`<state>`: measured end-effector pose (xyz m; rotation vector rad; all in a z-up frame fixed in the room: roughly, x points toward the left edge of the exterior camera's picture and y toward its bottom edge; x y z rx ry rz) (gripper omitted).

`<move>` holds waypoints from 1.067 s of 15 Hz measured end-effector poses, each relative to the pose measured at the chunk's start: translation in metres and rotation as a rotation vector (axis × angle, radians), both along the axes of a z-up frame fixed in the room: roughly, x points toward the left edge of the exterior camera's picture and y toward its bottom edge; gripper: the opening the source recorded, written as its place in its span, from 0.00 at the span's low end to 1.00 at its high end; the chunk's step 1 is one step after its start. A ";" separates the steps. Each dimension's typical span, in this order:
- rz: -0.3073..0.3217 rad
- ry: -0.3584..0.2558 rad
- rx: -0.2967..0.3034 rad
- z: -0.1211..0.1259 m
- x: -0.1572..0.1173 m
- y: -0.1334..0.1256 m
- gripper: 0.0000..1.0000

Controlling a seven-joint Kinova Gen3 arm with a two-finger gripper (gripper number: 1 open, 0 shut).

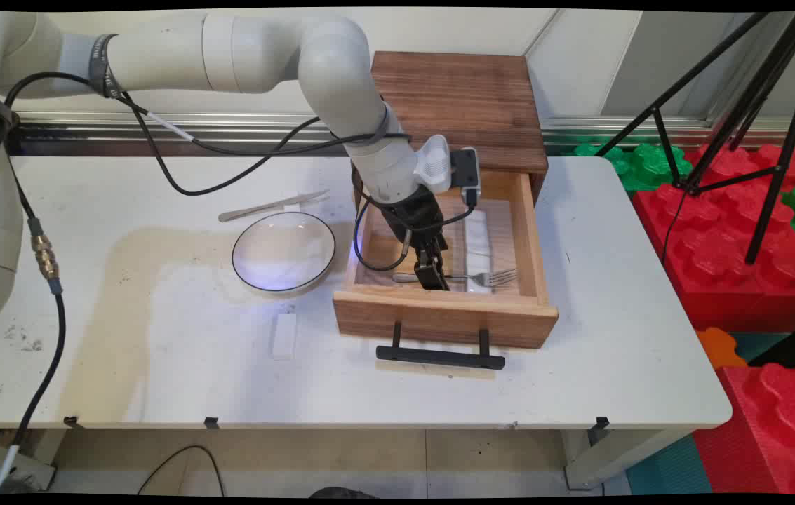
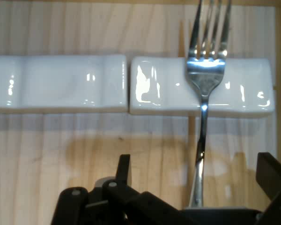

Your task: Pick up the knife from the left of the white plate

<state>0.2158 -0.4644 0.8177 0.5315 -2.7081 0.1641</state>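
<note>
Your black two-finger claw (image 1: 432, 279) reaches down into the open light-wood drawer (image 1: 530, 238), and in the hand view its fingers (image 2: 124, 171) stand spread wide, one at each side of the shiny metal fork (image 2: 203, 89); whether either pad touches the handle you cannot tell. The fork's handle runs down between the fingers, and its neck lies across the nearer of two glossy white ceramic cutlery rests (image 2: 201, 86) set end to end on the drawer floor ahead of the claw, tines past it. The other rest (image 2: 58, 84) carries nothing. Outside the drawer, off to the claw's side on the white table (image 1: 615, 351), you have a white plate with a dark rim (image 1: 283, 251), a metal knife (image 1: 272, 205) beyond it, and a small white block (image 1: 284, 335) nearer the table's front edge.
</note>
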 end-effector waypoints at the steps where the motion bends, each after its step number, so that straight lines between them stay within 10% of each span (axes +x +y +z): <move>1: 0.003 0.000 -0.004 0.000 0.001 0.000 1.00; 16: 0.047 0.063 -0.084 0.055 0.032 0.015 1.00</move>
